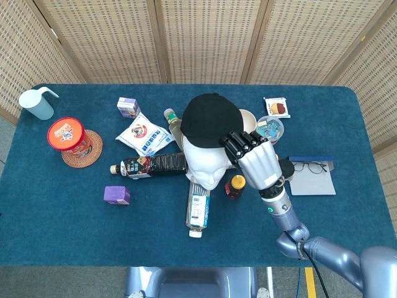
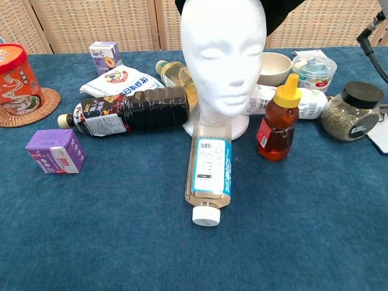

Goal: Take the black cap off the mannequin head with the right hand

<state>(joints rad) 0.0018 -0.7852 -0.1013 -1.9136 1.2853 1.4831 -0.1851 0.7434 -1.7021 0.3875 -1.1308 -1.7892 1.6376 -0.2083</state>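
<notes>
The black cap [image 1: 209, 120] is tipped back off the face of the white mannequin head [image 1: 206, 165], which stands mid-table. My right hand [image 1: 254, 158] grips the cap's right side from above, fingers curled on the fabric. In the chest view the bare white face [image 2: 224, 57] shows fully, with only the cap's lower edge [image 2: 279, 12] visible at the top of the frame; the hand itself is out of that frame. My left hand appears in neither view.
Around the head's base lie a dark bottle [image 1: 149, 165], a tea bottle [image 1: 198, 209] and a honey bottle [image 1: 234, 186]. A seed jar [image 2: 353, 111], bowl [image 2: 274, 66], plastic tub [image 2: 313, 68], glasses on a notebook [image 1: 312, 174] sit right; snack bag [image 1: 144, 137], purple box [image 1: 116, 195], red tub [image 1: 69, 138] left.
</notes>
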